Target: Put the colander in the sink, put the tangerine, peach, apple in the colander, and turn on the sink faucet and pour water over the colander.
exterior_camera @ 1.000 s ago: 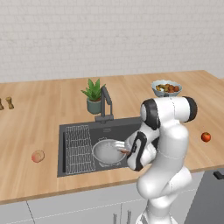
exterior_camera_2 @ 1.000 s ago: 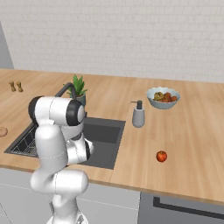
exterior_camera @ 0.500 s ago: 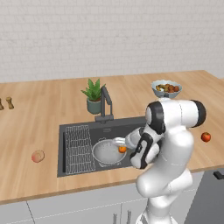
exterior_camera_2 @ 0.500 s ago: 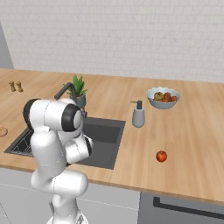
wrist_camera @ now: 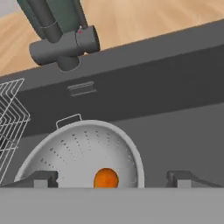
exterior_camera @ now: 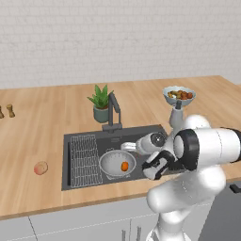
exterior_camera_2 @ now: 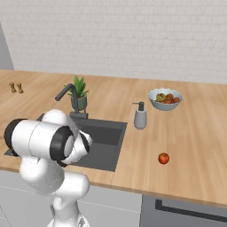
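The whitish colander (exterior_camera: 113, 162) (wrist_camera: 78, 151) sits in the dark sink (exterior_camera: 141, 134) (exterior_camera_2: 106, 135) beside the wire rack (exterior_camera: 85, 153). The small orange tangerine (exterior_camera: 124, 166) (wrist_camera: 106, 178) lies loose in its bowl. My gripper (exterior_camera: 126, 147) (wrist_camera: 112, 179) hovers just above the colander's right side, open, its tips wide apart on either side of the tangerine and not touching it. On the counter left of the sink is the peach (exterior_camera: 41, 168). Far to the right, on the wood, lies the red apple (exterior_camera_2: 163, 158). The dark faucet (exterior_camera: 113, 110) (exterior_camera_2: 70, 95) (wrist_camera: 61, 41) stands behind the basin.
A potted plant (exterior_camera: 100, 103) stands next to the faucet. A soap dispenser (exterior_camera_2: 140, 116) and a pale bowl of mixed fruit (exterior_camera_2: 165, 98) sit at the right back. Two small shakers (exterior_camera_2: 15, 88) stand far left. My own arm crowds the sink's right front.
The tangerine, at the fingers half a second ago, now lies free in the colander. The gripper has lifted a little, and the arm's bulk has swung right.
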You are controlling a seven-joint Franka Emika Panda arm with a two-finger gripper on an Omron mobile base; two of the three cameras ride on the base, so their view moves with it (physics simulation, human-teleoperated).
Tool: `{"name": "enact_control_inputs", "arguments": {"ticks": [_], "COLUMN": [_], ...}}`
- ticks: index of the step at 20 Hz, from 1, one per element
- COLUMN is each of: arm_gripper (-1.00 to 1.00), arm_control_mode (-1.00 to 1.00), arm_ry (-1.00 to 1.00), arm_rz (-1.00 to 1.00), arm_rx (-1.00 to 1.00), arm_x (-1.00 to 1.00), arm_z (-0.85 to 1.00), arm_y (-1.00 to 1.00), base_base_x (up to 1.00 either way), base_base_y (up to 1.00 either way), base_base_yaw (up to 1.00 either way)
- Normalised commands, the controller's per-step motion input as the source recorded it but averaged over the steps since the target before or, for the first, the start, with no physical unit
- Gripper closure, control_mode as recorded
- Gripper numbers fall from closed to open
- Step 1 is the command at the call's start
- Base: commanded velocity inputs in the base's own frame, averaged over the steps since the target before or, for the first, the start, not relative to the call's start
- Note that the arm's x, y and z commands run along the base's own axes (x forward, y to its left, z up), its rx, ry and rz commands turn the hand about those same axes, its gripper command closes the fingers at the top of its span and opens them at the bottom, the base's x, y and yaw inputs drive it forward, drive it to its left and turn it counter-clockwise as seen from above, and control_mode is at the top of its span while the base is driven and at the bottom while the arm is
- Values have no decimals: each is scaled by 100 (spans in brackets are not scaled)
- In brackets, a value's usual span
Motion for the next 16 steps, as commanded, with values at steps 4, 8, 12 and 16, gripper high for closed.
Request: {"name": "enact_control_inputs", "arguments": {"ticks": [4, 8, 12, 16], "arm_gripper": [-100, -100, -100, -100], "arm_control_mode": [-100, -100, -100, -100], "arm_ry": [1, 11, 17, 19], "arm_rz": [-25, -29, -26, -19], "arm_rx": [-15, -10, -6, 0], "arm_x": [-66, -56, -80, -99], "arm_z": [59, 97, 79, 66], "arm_y": [-74, -65, -89, -98], "base_base_x": [0, 0, 0, 0], "base_base_y": [0, 0, 0, 0], "base_base_yaw": [0, 0, 0, 0]}}
